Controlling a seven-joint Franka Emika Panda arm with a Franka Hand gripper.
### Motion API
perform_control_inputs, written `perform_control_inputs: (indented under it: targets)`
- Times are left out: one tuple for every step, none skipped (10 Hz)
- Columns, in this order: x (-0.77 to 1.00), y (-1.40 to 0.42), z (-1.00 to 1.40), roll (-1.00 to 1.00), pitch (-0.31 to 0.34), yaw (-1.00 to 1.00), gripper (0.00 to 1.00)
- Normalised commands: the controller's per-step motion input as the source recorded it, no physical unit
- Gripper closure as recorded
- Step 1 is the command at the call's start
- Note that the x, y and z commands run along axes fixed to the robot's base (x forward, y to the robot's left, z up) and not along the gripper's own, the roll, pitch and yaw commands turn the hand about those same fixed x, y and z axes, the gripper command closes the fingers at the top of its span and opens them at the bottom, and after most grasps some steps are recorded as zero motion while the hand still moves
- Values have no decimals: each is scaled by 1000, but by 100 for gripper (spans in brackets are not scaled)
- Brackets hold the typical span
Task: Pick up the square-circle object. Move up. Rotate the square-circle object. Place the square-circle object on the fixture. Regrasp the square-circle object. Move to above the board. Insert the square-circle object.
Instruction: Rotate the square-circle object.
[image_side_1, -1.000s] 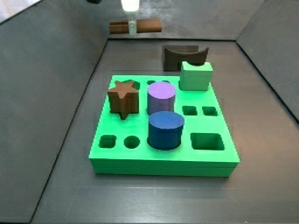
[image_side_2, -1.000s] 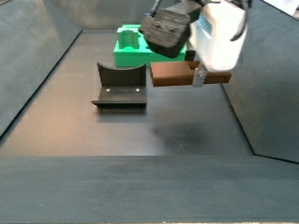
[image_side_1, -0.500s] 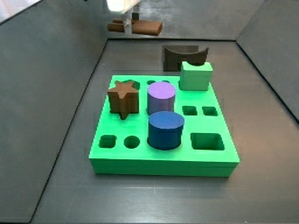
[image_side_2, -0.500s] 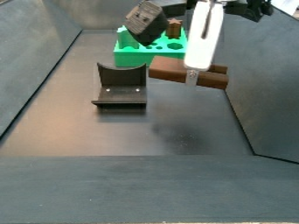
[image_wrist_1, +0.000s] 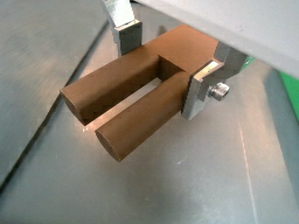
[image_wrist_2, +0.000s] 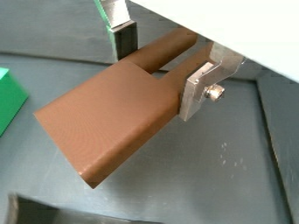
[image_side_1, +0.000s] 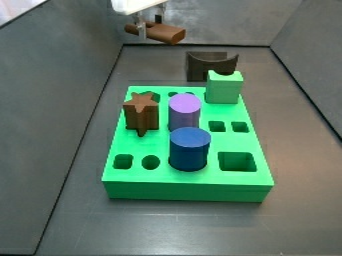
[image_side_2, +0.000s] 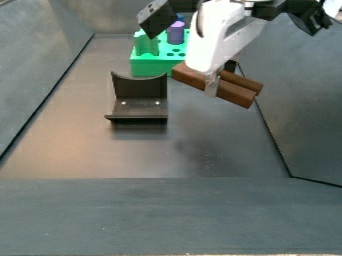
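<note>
My gripper (image_side_1: 148, 27) is shut on the square-circle object (image_side_1: 164, 34), a brown bar, and holds it in the air at the far end of the bin, level. In a side view the gripper (image_side_2: 214, 76) carries the bar (image_side_2: 227, 89) level, turned at an angle, to the right of the fixture (image_side_2: 136, 100) and above the floor. Both wrist views show silver fingers (image_wrist_1: 201, 89) (image_wrist_2: 200, 90) clamped on the piece's sides (image_wrist_1: 122, 101) (image_wrist_2: 111, 127). The fixture (image_side_1: 206, 64) stands behind the green board (image_side_1: 241, 184).
On the board stand a brown star peg (image_side_1: 140, 110), a purple cylinder (image_side_1: 185, 107) and a blue cylinder (image_side_1: 190, 148). A pale green notched block (image_side_1: 225, 87) sits at its far edge. Grey bin walls (image_side_1: 67, 90) slope up on both sides.
The held bar has swung round to a new angle, staying level. The gripper has rotated with it and stayed over the far end of the bin.
</note>
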Motion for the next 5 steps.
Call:
perform_control_inputs:
  targets:
    - [31, 20, -23, -9, -16, -1000, 100]
    - [31, 20, -23, -10, -17, -1000, 100]
    - [31, 20, -23, -11, -19, -1000, 100]
    - [31, 20, -23, -12, -21, -1000, 100]
    - [31, 20, -23, -13, -23, -1000, 100]
